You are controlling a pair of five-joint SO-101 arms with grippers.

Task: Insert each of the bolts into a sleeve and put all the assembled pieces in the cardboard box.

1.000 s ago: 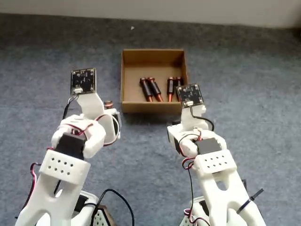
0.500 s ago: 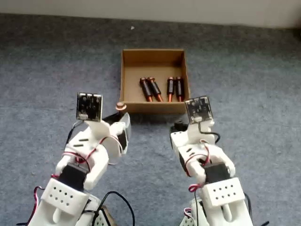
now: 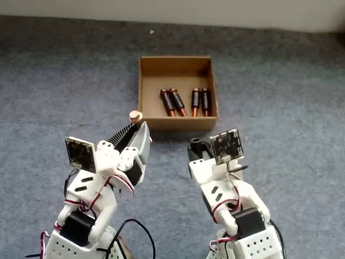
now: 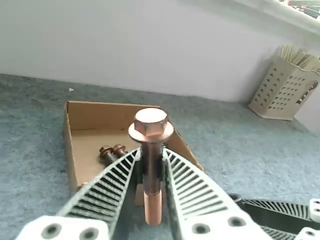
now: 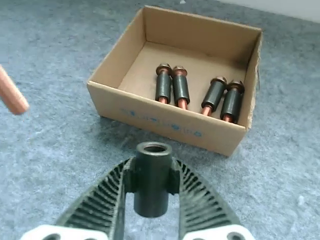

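Although blue print runs along the outer front wall of the cardboard box (image 5: 165, 122), it is too blurred to read. There is one box, open at the top, standing on the grey carpeted surface (image 3: 280, 108) ahead of the two arms. In it lie four assembled pieces (image 5: 163, 85), each a copper-coloured bolt pushed through a black sleeve. They rest flat on the box floor in two pairs, heads toward the far wall and bare tips toward the near wall, with the right pair close to the right wall. Outside the box there is one loose bolt (image 4: 150, 165) and one loose sleeve (image 5: 151, 187). The left end effector (image 4: 150, 155) is closed on the shank of the loose bolt. The flanged hexagonal head stands clear above the fingertips, and the plain end of the shank sticks out behind them. From above, that head sits just outside the near left corner of the box. The right end effector (image 5: 151, 162) is clamped on the loose sleeve, whose open bore faces upward, and holds it short of the box's front wall toward the right side. A single pale holder (image 4: 282, 85) with triangular cut-outs, filled with thin sticks, stands by the wall well beyond the box.
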